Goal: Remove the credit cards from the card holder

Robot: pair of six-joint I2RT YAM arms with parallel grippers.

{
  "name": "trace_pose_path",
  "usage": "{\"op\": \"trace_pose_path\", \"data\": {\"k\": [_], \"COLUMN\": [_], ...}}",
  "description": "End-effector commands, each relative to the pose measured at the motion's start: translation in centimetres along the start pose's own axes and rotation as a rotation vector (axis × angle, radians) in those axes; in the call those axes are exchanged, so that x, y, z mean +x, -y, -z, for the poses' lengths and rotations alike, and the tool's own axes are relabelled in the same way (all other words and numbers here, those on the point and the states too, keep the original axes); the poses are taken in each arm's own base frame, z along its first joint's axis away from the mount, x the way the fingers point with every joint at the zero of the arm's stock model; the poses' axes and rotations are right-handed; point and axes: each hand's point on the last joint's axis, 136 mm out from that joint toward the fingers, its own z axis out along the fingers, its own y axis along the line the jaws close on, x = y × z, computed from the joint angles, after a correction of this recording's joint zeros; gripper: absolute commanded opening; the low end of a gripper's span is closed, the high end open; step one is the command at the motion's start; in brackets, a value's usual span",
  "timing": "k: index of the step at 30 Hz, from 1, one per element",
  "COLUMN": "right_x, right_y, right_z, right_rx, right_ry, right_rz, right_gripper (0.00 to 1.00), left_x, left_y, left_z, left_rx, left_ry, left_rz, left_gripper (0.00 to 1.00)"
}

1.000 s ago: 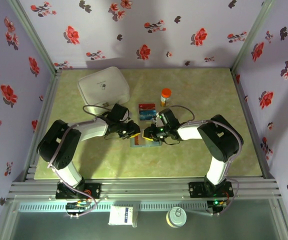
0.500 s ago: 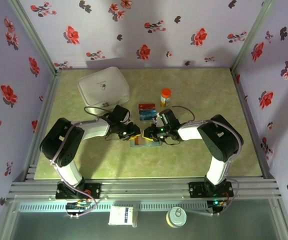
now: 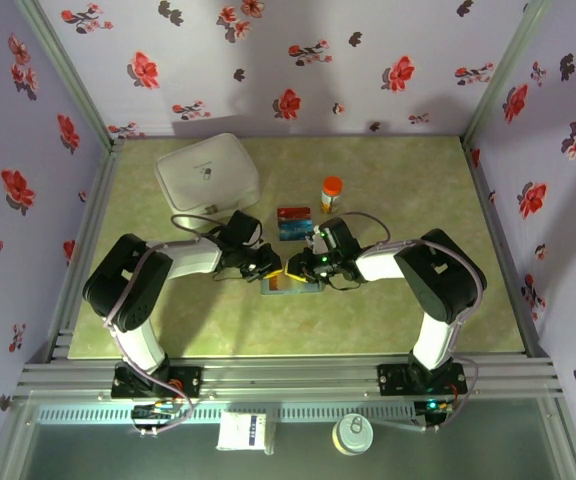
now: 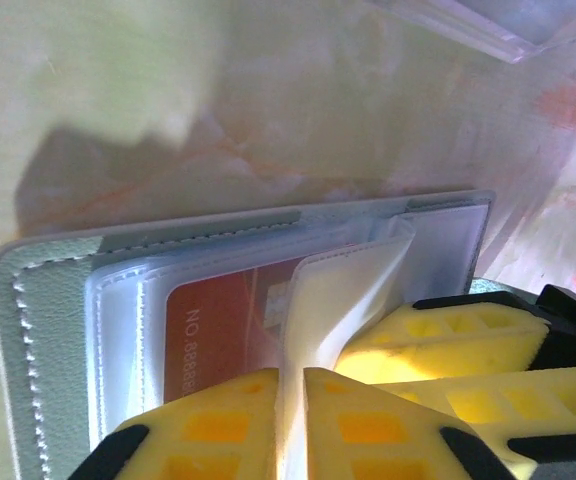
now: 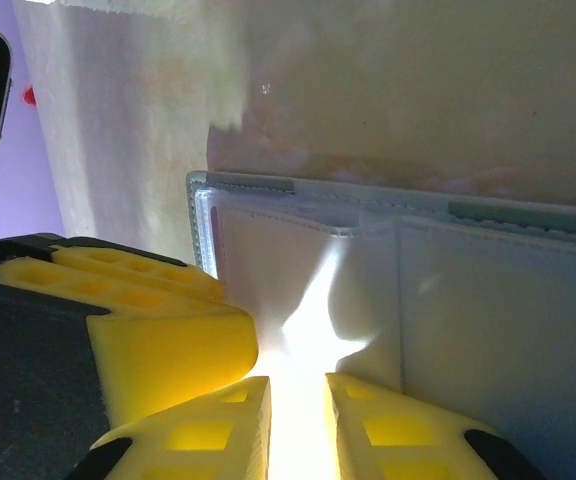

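The card holder point(image 3: 293, 287) lies open on the green table between both grippers. Its grey-blue stitched panel point(image 4: 48, 310) carries clear sleeves, and a red credit card point(image 4: 218, 320) sits inside one of them. My left gripper point(image 4: 291, 375) is shut on a thin clear sleeve that curls up from the holder. Just beside it, my right gripper point(image 5: 298, 385) is part open at another pale sleeve of the holder point(image 5: 498, 300), whose surface glares white between the fingers. From above, the left gripper point(image 3: 270, 266) and right gripper point(image 3: 296, 268) nearly touch. Behind the holder, a red card point(image 3: 294, 212) and a blue-teal card point(image 3: 293, 230) lie loose on the table.
An orange-capped bottle point(image 3: 331, 192) stands behind the loose cards. A big white lidded case point(image 3: 208, 172) sits at the back left. The corner of a clear plastic box point(image 4: 488, 20) shows past the holder. Flowered walls enclose the table on three sides.
The left gripper has moved slightly right toward the holder, and its jaws have closed on the sleeve. The right arm has not moved.
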Motion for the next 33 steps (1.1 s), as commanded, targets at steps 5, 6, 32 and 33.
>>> {"op": "trace_pose_path", "data": {"k": [5,6,32,33], "right_x": [0.2,0.1,-2.0,-2.0], "right_y": [1.0,0.7,0.5,0.5], "right_z": [0.6,0.9,11.2,11.3], "right_rx": [0.037,0.035,0.201,0.201], "right_ry": [0.013,0.02,0.276,0.279], "right_rz": [-0.043,-0.039,0.037,0.037], "right_gripper": [0.23,0.23,0.26,0.26], "left_x": [0.2,0.2,1.6,1.7], "left_y": [0.8,0.9,6.7,6.8], "left_z": [0.2,0.3,-2.3,-2.6], "left_rx": [0.027,0.029,0.056,0.056], "left_ry": [-0.005,-0.004,-0.076,-0.081], "left_rz": [-0.002,-0.003,-0.105,-0.108], "left_gripper": [0.11,0.11,0.16,0.16]}}
